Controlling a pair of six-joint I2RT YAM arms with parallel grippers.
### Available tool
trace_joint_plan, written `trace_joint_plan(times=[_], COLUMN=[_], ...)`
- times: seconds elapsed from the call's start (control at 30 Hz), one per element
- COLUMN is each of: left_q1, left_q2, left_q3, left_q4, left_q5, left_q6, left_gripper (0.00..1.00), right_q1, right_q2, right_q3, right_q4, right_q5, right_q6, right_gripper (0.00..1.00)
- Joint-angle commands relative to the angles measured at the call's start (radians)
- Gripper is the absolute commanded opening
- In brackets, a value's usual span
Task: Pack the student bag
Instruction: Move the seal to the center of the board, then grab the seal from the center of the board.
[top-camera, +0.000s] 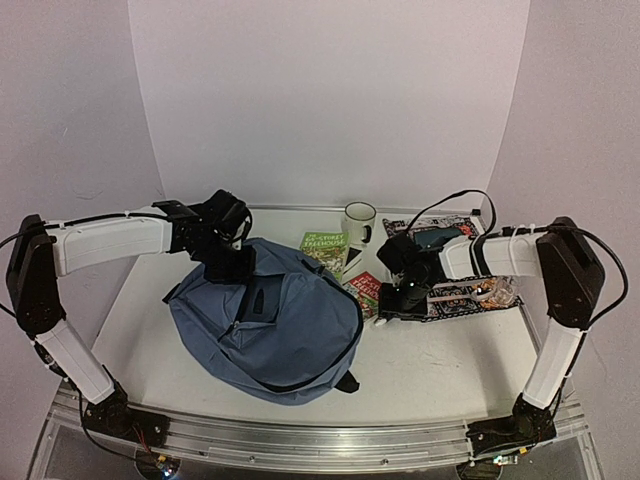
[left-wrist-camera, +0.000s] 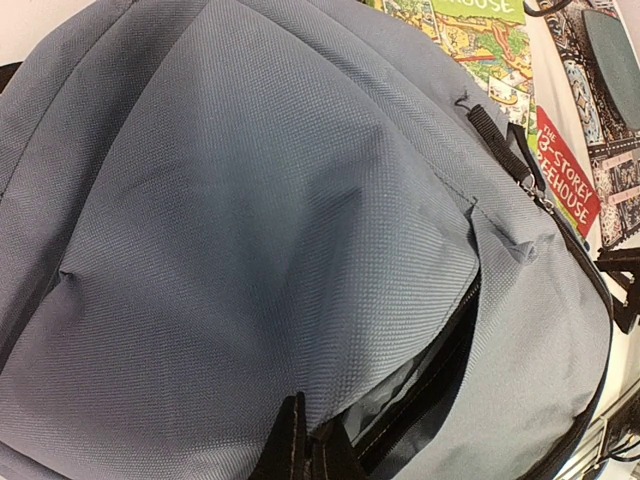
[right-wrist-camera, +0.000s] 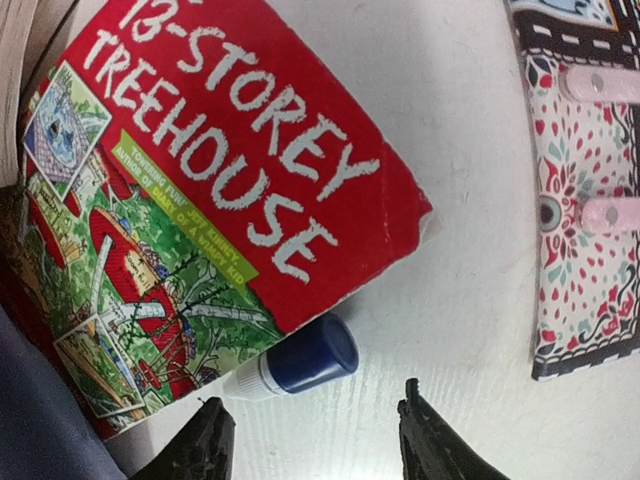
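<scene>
Lab booth: blank white walls (top-camera: 330, 100), aluminium rail (top-camera: 300, 440)

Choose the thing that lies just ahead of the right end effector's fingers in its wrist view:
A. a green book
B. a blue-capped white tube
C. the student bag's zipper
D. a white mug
B: the right wrist view shows the blue-capped white tube lying just beyond the open right end effector, by the edge of the red book.
</scene>
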Motion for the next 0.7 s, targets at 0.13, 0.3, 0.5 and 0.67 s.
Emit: trace_joint_plan(times=[0.13,0.3,0.5,0.67], left_q1=[0.006,0.006,0.006,0.006], left_q2=[-0.046,-0.052,-0.056,-0.053], left_q3=[-0.008,-0.015,-0.017,-0.015], left_q4=[-0.001,0.0,0.0,0.0], left_q5=[-0.022,-0.026,-0.03,-0.025], left_q6=[0.004,0.004,0.005,0.004], left_gripper=[0.0,0.0,0.0,0.0], right_q1=[0.026,0.026,0.026,0.026], right_q2=[0.008,0.029,0.061,0.079], right_q3=[-0.023,-0.03,-0.037,-0.044], right_q4=[-0.003,0.017,0.034,0.034], right_q5=[0.037,0.058,0.077,0.095], right_q6=[0.25,0.311,0.345,0.369], right_gripper=[0.45,0.4,0.34,0.31])
